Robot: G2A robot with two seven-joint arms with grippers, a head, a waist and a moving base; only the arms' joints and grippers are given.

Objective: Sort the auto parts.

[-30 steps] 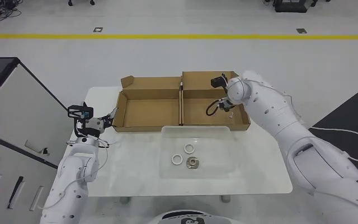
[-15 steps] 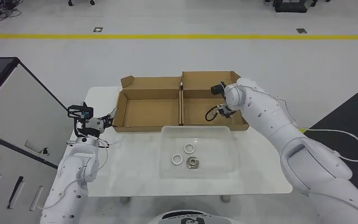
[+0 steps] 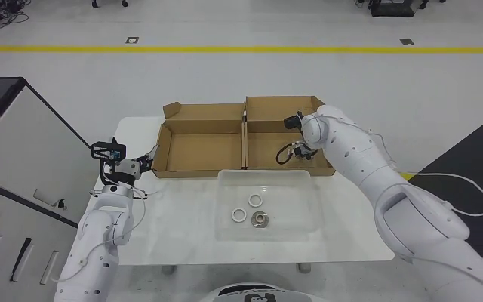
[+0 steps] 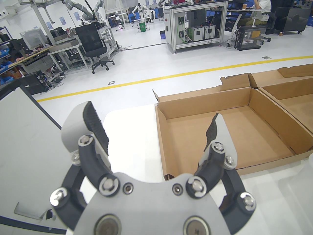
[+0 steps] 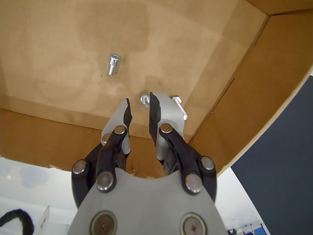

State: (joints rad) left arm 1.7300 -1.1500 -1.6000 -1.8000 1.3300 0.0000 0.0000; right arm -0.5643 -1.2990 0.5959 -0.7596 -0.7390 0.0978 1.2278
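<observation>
Stock as I read it from the console:

1. Right claw (image 5: pixel 139 100): inside the right-hand brown cardboard box (image 3: pixel 260 106), just above and right of centre in the top view, low over the box floor. Its fingers are parted by a narrow gap and grip nothing.
2. Small silver bolt (image 5: pixel 144 100): on the box floor at the tips of that claw, seen through the gap. I cannot tell whether either pad touches it.
3. Long silver hex-head bolt (image 5: pixel 180 108): on the same floor near the box corner, partly hidden behind one finger.
4. Short silver socket-head bolt (image 5: pixel 114 64): same floor, apart from the other two.
5. Left claw (image 4: pixel 151 113): spread wide and empty, over the left edge of the white table (image 3: pixel 181 219), just beside the left-hand brown cardboard box (image 4: pixel 168 145).
6. Clear plastic tray (image 3: pixel 302 219): lower centre of the top view, touching the front of both boxes. It holds two white rings (image 3: pixel 256 200) and one round grey metal part (image 3: pixel 260 220), close together.
</observation>
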